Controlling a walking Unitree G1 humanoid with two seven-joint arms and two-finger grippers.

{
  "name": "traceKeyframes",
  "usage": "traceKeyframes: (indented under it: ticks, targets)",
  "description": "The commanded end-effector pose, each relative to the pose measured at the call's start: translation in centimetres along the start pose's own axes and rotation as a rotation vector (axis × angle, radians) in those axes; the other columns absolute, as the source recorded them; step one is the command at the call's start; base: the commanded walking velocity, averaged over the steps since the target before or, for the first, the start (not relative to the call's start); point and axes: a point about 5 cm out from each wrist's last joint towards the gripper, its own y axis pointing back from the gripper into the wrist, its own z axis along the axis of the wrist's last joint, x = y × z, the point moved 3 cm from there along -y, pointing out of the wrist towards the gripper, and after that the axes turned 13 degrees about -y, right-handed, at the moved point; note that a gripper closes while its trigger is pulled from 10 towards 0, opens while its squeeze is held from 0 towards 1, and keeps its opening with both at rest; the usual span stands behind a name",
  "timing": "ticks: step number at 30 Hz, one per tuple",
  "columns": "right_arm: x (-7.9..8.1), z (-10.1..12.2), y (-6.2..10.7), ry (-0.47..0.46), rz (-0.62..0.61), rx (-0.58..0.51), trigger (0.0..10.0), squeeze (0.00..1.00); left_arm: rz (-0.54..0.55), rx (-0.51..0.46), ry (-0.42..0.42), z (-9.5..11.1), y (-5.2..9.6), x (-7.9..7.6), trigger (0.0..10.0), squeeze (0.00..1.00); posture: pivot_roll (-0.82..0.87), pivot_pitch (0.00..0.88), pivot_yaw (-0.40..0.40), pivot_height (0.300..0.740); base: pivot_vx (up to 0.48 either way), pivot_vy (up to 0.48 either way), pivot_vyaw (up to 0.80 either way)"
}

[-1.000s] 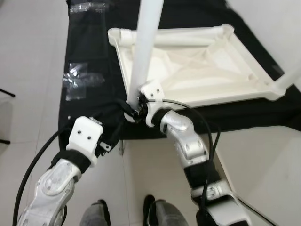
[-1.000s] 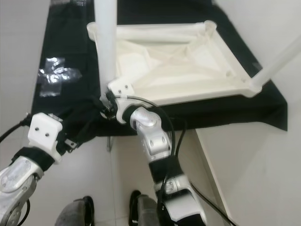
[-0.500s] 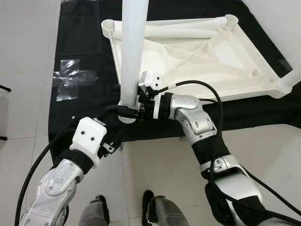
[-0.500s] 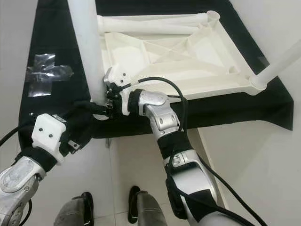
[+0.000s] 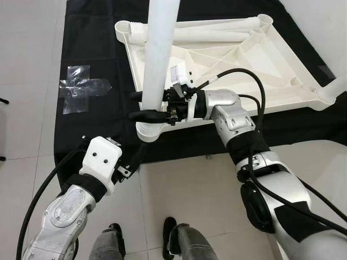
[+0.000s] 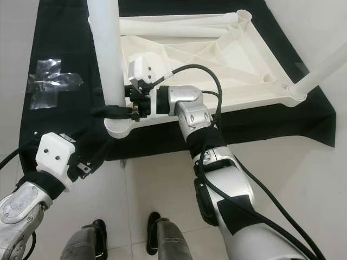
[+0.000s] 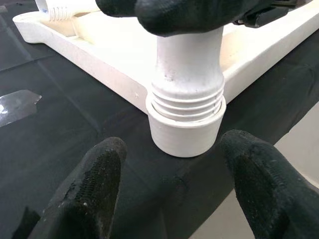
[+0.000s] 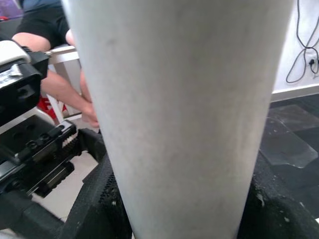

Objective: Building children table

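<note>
floor: pale grey tiles (image 5: 27,59) with thin joints | cover: black cloth (image 5: 97,49) spread on a table | mark: clear tape cross (image 5: 81,89) stuck on cloth | wall: white, cable (image 8: 301,40) hanging | light: bright, even

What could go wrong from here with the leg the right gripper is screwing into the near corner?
1. Threads on the table leg still show above the corner socket, so it isn't fully seated; it could cross-thread or wobble.
2. The right gripper clamps the leg low while most of it stands tall above; a tilt could lever it out of the grip.
3. The left gripper hangs open nearby, bracing nothing, so the upturned tabletop may slide on the black cloth.
</note>
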Motion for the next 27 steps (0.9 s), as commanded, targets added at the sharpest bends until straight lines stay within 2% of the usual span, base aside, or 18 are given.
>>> traceKeyframes:
  ticks: [1, 5, 6, 7, 8, 9, 10, 11, 12, 13, 14, 21, 22, 23, 24, 25, 26, 27]
  targets:
    - [0.3, -0.5, -0.1, -0.032, 0.048, -0.002, 0.0, 0.0, -0.018, 0.006, 0.003, 0.1, 0.3, -0.5, 10.0, 0.0, 0.15, 0.312, -0.169, 0.74, 0.0, 0.0, 0.0]
    - [0.1, -0.8, -0.1, -0.029, 0.021, 0.001, 0.0, 0.0, -0.022, 0.004, 0.006, 0.1, 0.2, -0.6, 10.0, 0.0, 0.15, 0.311, -0.17, 0.74, 0.0, 0.0, 0.0]
    - [-0.5, -2.0, -0.2, -0.025, -0.075, 0.037, 0.0, 0.0, -0.024, 0.002, 0.006, 0.1, 0.2, -0.7, 10.0, 0.0, 0.15, 0.312, -0.182, 0.74, 0.0, 0.0, 0.0]
    - [-1.3, -4.6, -0.2, -0.044, -0.242, 0.14, 0.0, 0.0, -0.025, 0.002, 0.006, 0.1, 0.2, -0.8, 10.0, 0.0, 0.15, 0.313, -0.19, 0.74, 0.0, 0.0, 0.0]
    - [-1.3, -4.6, -0.2, -0.044, -0.242, 0.14, 0.0, 0.0, -0.025, 0.002, 0.006, 0.1, 0.2, -0.8, 10.0, 0.0, 0.15, 0.313, -0.19, 0.74, 0.0, 0.0, 0.0]
    - [-1.8, -6.4, 0.0, -0.044, -0.357, 0.217, 0.0, 0.0, -0.024, 0.002, 0.005, 0.1, 0.3, -0.7, 10.0, 0.0, 0.15, 0.315, -0.19, 0.74, 0.0, 0.0, 0.0]
    - [-2.9, -8.7, 0.9, -0.103, -0.667, 0.218, 0.0, 0.0, -0.025, 0.003, 0.004, 0.1, 0.3, -0.6, 10.0, 0.0, 0.14, 0.32, -0.182, 0.74, 0.0, 0.0, 0.0]
    - [-0.2, -12.9, 1.7, -0.179, -0.891, 0.218, 0.0, 0.0, -0.037, 0.006, 0.008, 0.1, 0.3, -0.7, 10.0, 0.0, 0.15, 0.337, -0.152, 0.74, 0.0, 0.0, 0.0]
    - [-0.2, -12.9, 1.7, -0.179, -0.891, 0.218, 0.0, 0.0, -0.037, 0.006, 0.008, 0.1, 0.3, -0.7, 10.0, 0.0, 0.15, 0.337, -0.152, 0.74, 0.0, 0.0, 0.0]
    - [0.9, -13.5, 1.9, -0.209, -0.947, 0.194, 0.0, 0.0, -0.047, 0.008, 0.009, 0.0, 0.4, -0.8, 10.0, 0.0, 0.14, 0.341, -0.14, 0.74, 0.0, 0.0, 0.0]
    - [1.5, -13.2, 1.2, -0.23, -0.946, 0.141, 0.0, 0.0, -0.063, 0.011, 0.025, -0.2, 0.4, -1.1, 10.0, 0.0, 0.11, 0.32, -0.121, 0.74, 0.0, 0.0, 0.0]
    - [0.2, -12.2, 0.2, -0.186, -0.888, 0.149, 0.0, 0.0, -0.077, 0.019, 0.038, -0.6, 0.1, -1.6, 10.0, 0.0, 0.12, 0.321, -0.127, 0.74, 0.0, 0.0, 0.0]
    - [-0.2, -12.0, 0.0, -0.18, -0.865, 0.155, 10.0, 0.0, -0.077, 0.018, 0.035, -0.6, 0.1, -1.6, 10.0, 0.0, 0.12, 0.319, -0.133, 0.74, 0.0, 0.0, 0.0]
    - [-0.2, -12.0, 0.0, -0.18, -0.865, 0.155, 10.0, 0.0, -0.077, 0.018, 0.035, -0.6, 0.1, -1.6, 10.0, 0.0, 0.12, 0.319, -0.133, 0.74, 0.0, 0.0, 0.0]
    - [-0.5, -11.2, -0.1, -0.175, -0.85, 0.14, 10.0, 0.08, -0.07, 0.018, 0.029, -0.5, 0.1, -1.4, 10.0, 0.0, 0.13, 0.318, -0.135, 0.74, 0.0, 0.0, 0.0]
    - [-0.5, -11.2, -0.1, -0.175, -0.85, 0.14, 10.0, 0.08, -0.07, 0.018, 0.029, -0.5, 0.1, -1.4, 10.0, 0.0, 0.13, 0.318, -0.135, 0.74, 0.0, 0.0, 0.0]
    - [-0.5, -10.8, -0.1, -0.172, -0.826, 0.138, 10.0, 1.0, -0.066, 0.02, 0.025, -0.6, 0.2, -1.2, 10.0, 0.0, 0.13, 0.316, -0.132, 0.74, 0.0, 0.0, 0.0]
    - [-0.4, -10.4, -0.1, -0.168, -0.821, 0.143, 10.0, 1.0, -0.063, 0.022, 0.023, -0.6, 0.2, -1.1, 10.0, 0.0, 0.13, 0.316, -0.132, 0.74, 0.0, 0.0, 0.0]
